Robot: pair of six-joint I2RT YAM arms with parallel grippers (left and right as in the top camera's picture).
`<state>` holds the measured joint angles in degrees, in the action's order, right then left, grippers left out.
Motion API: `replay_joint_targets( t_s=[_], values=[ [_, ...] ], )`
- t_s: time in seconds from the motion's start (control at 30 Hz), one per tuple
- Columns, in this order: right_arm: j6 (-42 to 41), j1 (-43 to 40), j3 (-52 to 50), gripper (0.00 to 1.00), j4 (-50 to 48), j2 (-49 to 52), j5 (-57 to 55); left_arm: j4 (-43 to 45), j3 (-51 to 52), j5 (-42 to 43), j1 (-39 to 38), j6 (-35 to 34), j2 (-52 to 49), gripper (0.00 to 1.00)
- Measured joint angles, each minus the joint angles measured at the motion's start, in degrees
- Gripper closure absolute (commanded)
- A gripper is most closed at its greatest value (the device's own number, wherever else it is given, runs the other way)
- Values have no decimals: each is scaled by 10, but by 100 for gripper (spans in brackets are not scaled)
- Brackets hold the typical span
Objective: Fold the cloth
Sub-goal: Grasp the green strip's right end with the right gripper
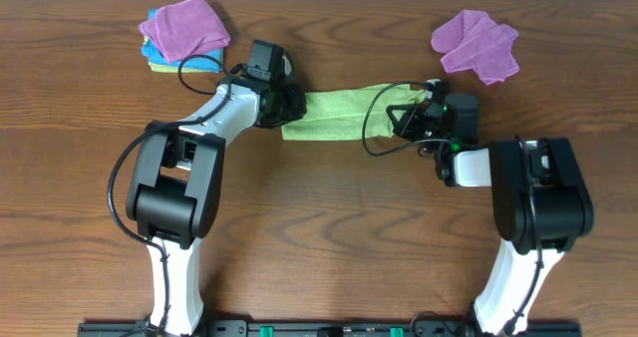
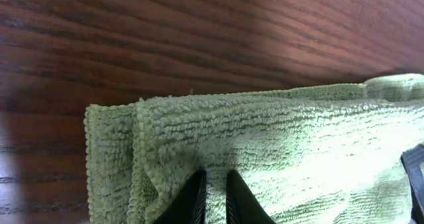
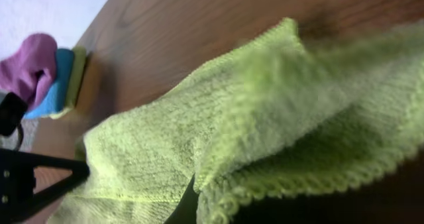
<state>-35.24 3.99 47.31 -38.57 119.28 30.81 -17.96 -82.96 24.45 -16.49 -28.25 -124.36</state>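
Note:
The lime-green cloth (image 1: 339, 114) lies as a folded strip across the middle of the table between my two grippers. My left gripper (image 1: 283, 106) is at its left end; in the left wrist view its fingers (image 2: 213, 184) are nearly closed and rest on the cloth (image 2: 278, 138). My right gripper (image 1: 407, 116) is at the right end. In the right wrist view a raised fold of the cloth (image 3: 265, 124) covers the fingers (image 3: 199, 201), and one dark finger shows with cloth pinched against it. The white tag is not visible.
A purple cloth on a blue and yellow-green stack (image 1: 183, 28) sits at the far left, also visible in the right wrist view (image 3: 46, 78). Another purple cloth (image 1: 477, 42) lies at the far right. Bare wood table (image 1: 329, 227) lies in front.

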Motion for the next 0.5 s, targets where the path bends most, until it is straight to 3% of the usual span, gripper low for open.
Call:
replay_joint_targets(
  t_s=[0.27,0.5],
  values=[
    [89,4,11,98,132,-127,13,-7,-5,4,3,0,0,88],
    [150,29,44,99,207,-158,12,-10,-6,3,4,0,0,89]
  ],
)
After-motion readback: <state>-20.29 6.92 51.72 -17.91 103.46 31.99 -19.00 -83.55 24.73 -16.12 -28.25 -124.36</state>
